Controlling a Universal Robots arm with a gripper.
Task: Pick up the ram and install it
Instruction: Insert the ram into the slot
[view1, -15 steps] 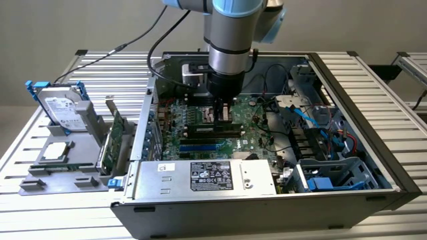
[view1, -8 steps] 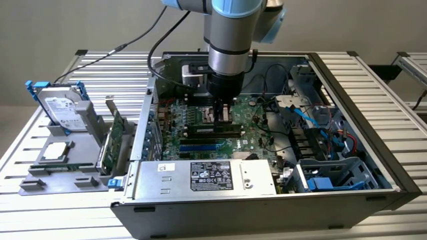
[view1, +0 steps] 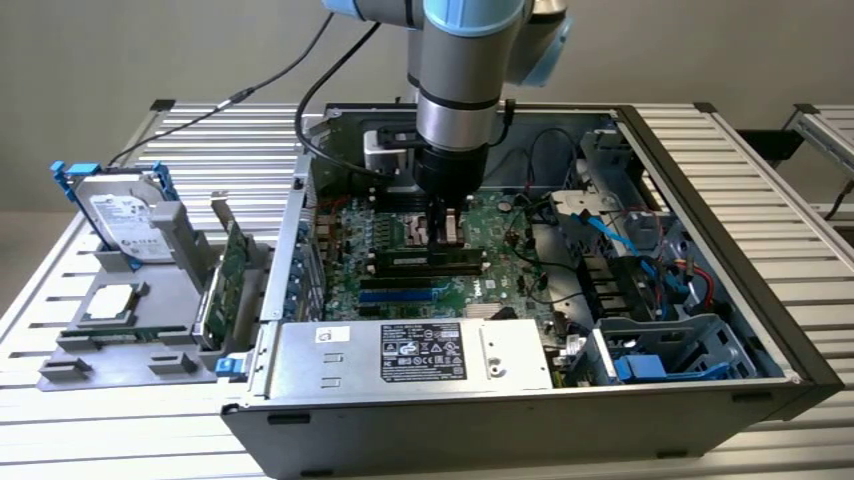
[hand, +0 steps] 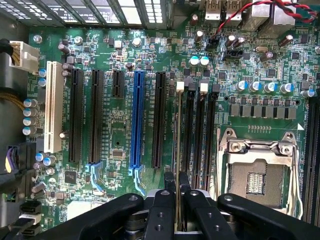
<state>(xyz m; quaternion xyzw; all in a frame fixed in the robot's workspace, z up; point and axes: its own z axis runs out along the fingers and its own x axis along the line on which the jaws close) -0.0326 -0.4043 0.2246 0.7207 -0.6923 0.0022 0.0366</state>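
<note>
Claw clenched on the ram, held edge-on along a memory slot of the motherboard. Pickup done. Seating looked unfinished, I judged.

Arm vertical, wrist pointing down; gripper fingers nearly closed, pinching.

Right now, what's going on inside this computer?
The robot arm reaches down into the open computer case. Its fingers are closed on the ram, which is seen edge-on and lined up along a memory slot on the motherboard, near the processor socket. Whether the stick is seated in the slot cannot be told.
</note>
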